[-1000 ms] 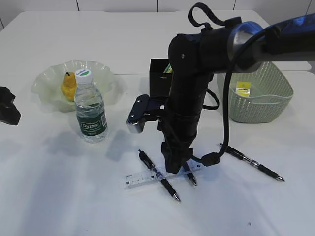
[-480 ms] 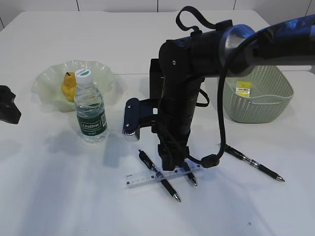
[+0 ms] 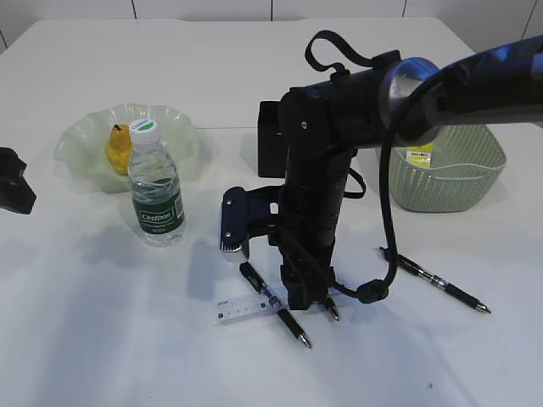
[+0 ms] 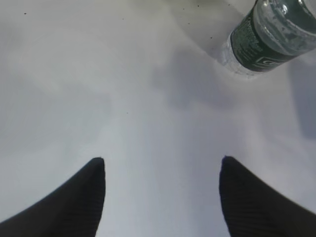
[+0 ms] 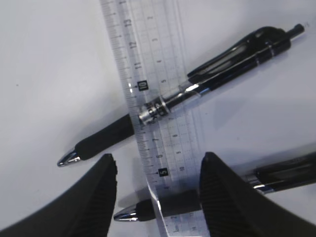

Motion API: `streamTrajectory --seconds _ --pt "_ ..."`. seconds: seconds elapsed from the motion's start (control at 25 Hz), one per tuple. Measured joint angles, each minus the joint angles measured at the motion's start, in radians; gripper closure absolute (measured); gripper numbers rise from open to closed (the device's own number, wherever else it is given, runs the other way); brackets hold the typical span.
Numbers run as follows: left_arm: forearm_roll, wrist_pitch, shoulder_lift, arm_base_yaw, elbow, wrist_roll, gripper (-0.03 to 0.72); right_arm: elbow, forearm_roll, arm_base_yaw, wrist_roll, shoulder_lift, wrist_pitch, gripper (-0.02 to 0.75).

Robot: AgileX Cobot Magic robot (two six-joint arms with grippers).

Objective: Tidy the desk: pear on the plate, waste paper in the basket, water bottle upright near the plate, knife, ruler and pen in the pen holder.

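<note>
- Nearest the camera: clear ruler [image 3: 246,307] lying flat on the white table [image 3: 102,339], with a black pen [image 3: 273,303] crossing over it at a slant.
- Second black pen [image 3: 327,304] poking out just right of the ruler; in the wrist shot its tip end [image 5: 163,208] passes under the ruler [image 5: 158,113], while the first pen [image 5: 182,101] lies on top.
- Right gripper [image 3: 304,298] pointing straight down over that pile, jaws partly open with one dark finger [image 5: 96,197] on each side of the ruler and nothing clamped, tips a little above the table.
- Third pen [image 3: 434,281] off to the right, on its own, well apart from the others.
- Left gripper [image 4: 160,197] hovering over bare table, jaws wide apart and empty; only a black lump of it [image 3: 13,193] showing at the left edge of the wide shot.
- Water bottle [image 3: 156,188] already standing upright, white cap on, just in front of the plate; lower part also at the top of the left wrist shot [image 4: 269,37].
- Pear [image 3: 118,147] sitting in the wavy pale-green plate [image 3: 178,127].
- Black pen holder [image 3: 273,136] behind the right arm, mostly hidden by it.
- Green basket [image 3: 458,182] far right, something with a yellow label inside.
- Knife: can't pick it out anywhere.
</note>
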Motion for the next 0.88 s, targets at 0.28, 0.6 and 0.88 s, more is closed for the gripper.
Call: streamTrajectory --seconds 0.28,0.6,0.88 --pt "0.000 0.000 0.000 0.000 0.000 0.000 0.179 0.000 0.000 0.000 -0.023 0.000 -0.021 0.330" --pt "0.000 0.000 0.000 0.000 0.000 0.000 0.180 0.000 0.000 0.000 -0.041 0.037 -0.027 0.330" --pt "0.000 0.000 0.000 0.000 0.000 0.000 0.186 0.000 0.000 0.000 -0.046 0.042 -0.027 0.330"
